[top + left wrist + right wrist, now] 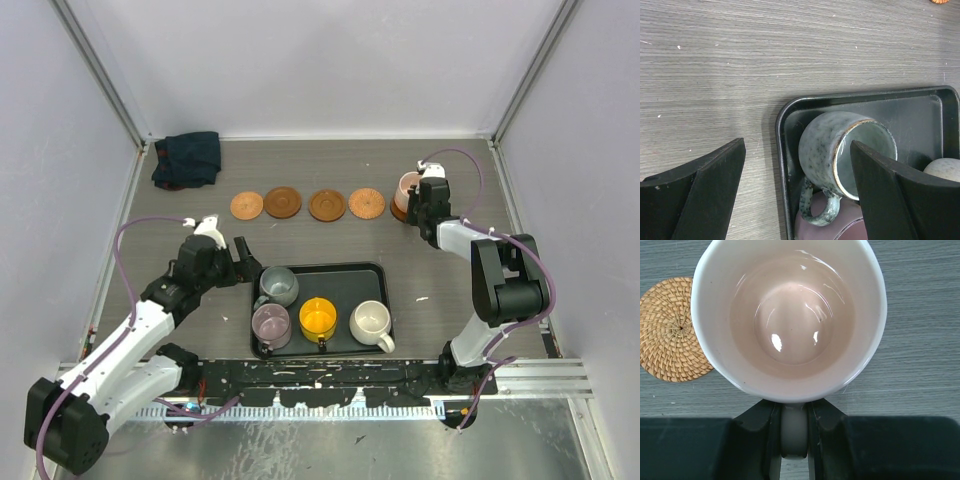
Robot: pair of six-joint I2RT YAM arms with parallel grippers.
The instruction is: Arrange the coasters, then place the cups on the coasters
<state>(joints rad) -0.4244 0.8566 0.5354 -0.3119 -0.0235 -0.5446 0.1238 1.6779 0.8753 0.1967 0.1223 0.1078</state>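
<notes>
Four brown coasters lie in a row at the back, from the leftmost to the rightmost, which also appears in the right wrist view. At the row's right end is the pink cup. My right gripper is shut on its handle, and the edge of another brown coaster shows under the cup. The black tray holds the grey-green, mauve, yellow-orange and cream cups. My left gripper is open at the tray's left rim, with its fingers either side of that rim.
A dark blue cloth is bunched in the back left corner. Walls close in the table on the left, back and right. The tray's raised rim runs between my left fingers.
</notes>
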